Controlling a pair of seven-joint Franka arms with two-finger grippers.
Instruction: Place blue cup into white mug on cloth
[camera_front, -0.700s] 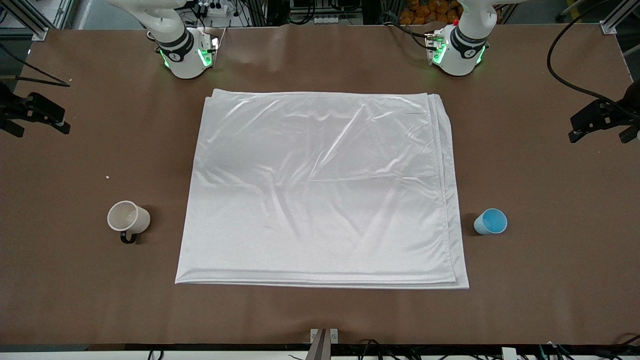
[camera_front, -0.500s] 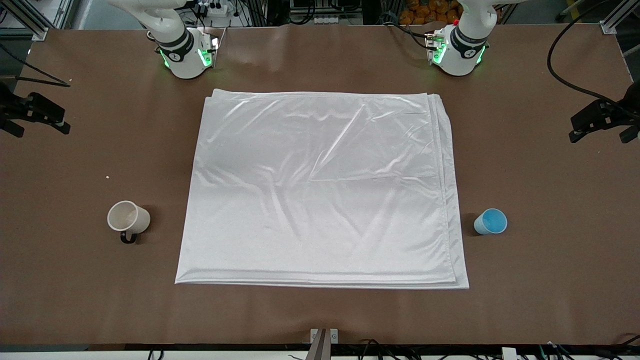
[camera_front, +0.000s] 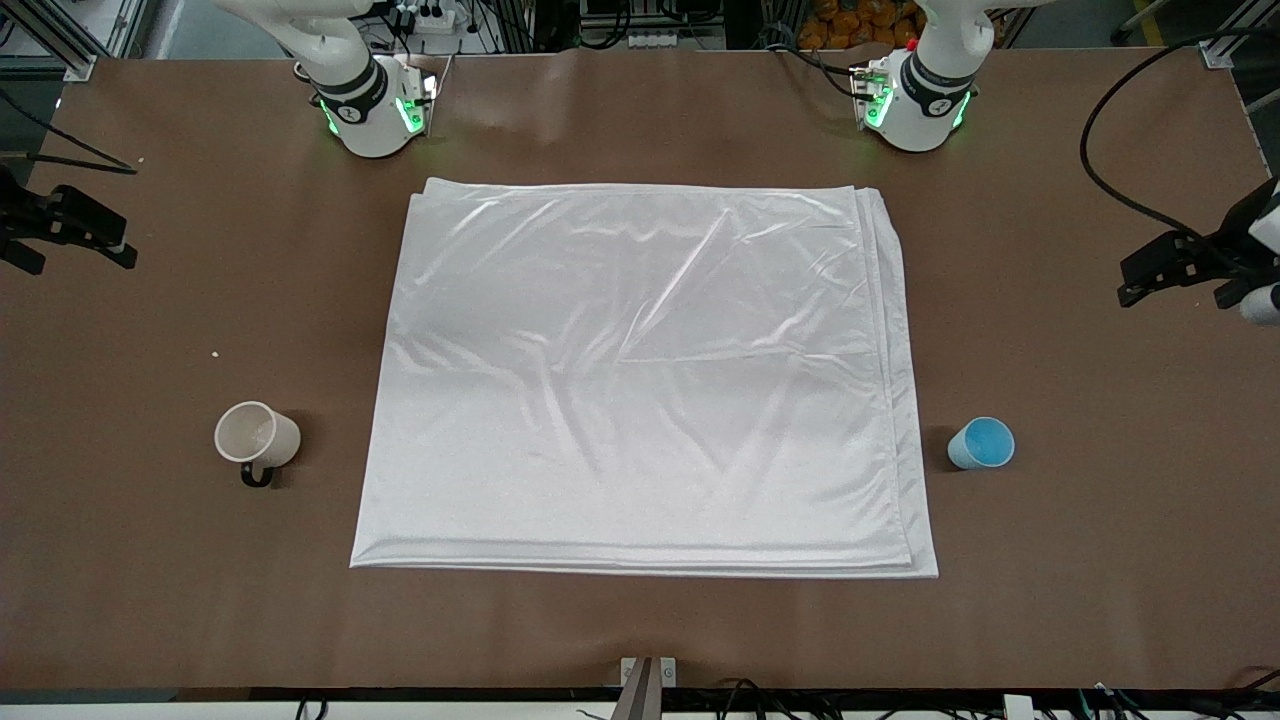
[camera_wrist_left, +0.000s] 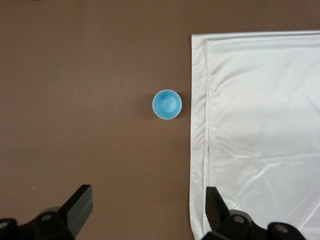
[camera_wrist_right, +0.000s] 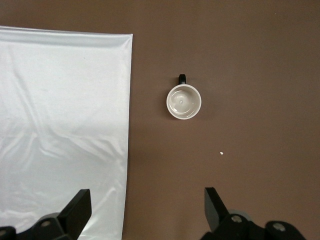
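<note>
**2 cups on bare table, 1 cloth between them, nothing grasped**

Counted: 1 blue cup (camera_front: 981, 443), upright beside the cloth (camera_front: 640, 380) toward the left arm's end, judged light and smooth, best pinched across its rim; 1 white mug (camera_front: 257, 437), upright toward the right arm's end, judged heavier and breakable, best taken by wall or handle. Left gripper (camera_wrist_left: 145, 212) is held spread and empty above the table near the cup; right gripper (camera_wrist_right: 145, 212) likewise near the mug.
</note>
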